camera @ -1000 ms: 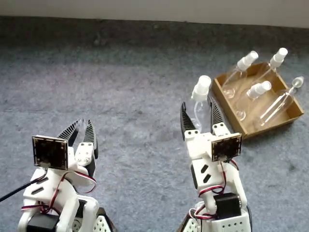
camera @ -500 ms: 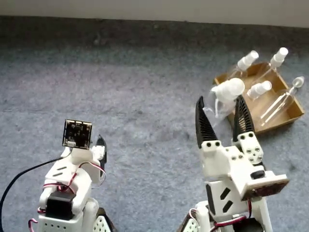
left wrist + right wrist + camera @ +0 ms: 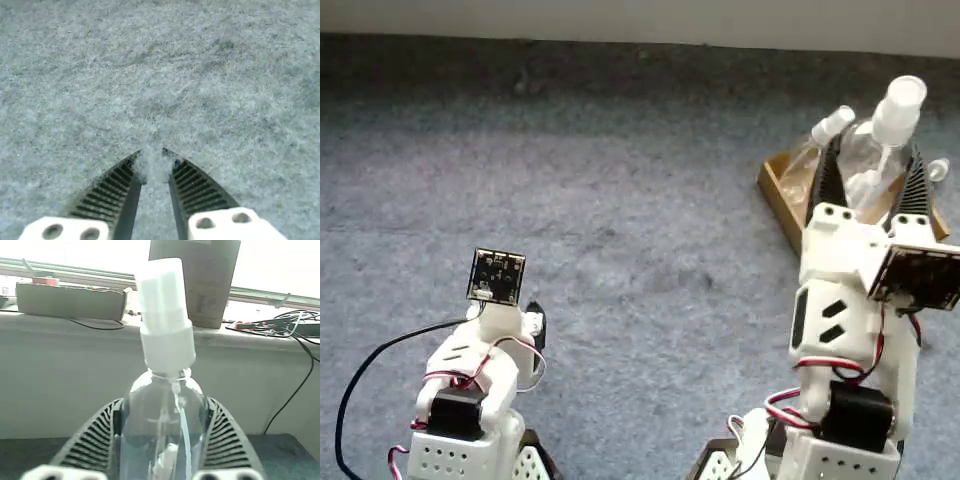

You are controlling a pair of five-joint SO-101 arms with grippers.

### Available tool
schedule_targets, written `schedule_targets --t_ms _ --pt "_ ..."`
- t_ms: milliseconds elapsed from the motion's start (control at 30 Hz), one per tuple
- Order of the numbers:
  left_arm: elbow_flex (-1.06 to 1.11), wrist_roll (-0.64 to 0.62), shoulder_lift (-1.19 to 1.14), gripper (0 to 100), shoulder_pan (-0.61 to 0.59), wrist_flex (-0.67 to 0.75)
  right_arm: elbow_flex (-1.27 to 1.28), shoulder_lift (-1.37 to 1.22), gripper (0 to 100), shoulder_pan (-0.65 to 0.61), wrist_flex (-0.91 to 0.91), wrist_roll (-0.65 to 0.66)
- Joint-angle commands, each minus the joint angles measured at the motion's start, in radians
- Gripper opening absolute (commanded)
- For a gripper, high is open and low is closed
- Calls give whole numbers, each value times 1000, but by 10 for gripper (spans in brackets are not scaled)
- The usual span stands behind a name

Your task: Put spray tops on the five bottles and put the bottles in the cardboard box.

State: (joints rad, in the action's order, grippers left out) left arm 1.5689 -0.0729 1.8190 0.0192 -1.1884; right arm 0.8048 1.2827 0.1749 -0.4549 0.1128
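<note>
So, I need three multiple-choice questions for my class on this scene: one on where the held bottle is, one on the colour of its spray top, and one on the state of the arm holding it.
1. Where is the bottle?
A on a shelf
B raised over the cardboard box
C in a sink

2. What colour is its spray top?
A white
B red
C black

3. The right end effector is:
A open and empty
B folded away
C shut on the bottle

Answers:
1 B, the high view shows it over the box.
2 A, the top is plainly white.
3 C, it grips the bottle on both sides.
</note>
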Motion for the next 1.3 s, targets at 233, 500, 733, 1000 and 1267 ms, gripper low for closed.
schedule_targets --t_ms 233,500,733,1000,1267 --pt "-2 -5 7 7 -13 3 119 -174 40 202 329 -2" --pt "-2 -5 7 7 -10 0 223 -337 40 269 558 -6" --pt "-2 -5 7 7 -12 3 321 -469 40 265 757 -6" --pt "-1 -5 7 7 -8 5 427 -604 40 266 974 -6" --pt "-1 -5 7 7 -8 5 507 -723 40 260 1115 -8"
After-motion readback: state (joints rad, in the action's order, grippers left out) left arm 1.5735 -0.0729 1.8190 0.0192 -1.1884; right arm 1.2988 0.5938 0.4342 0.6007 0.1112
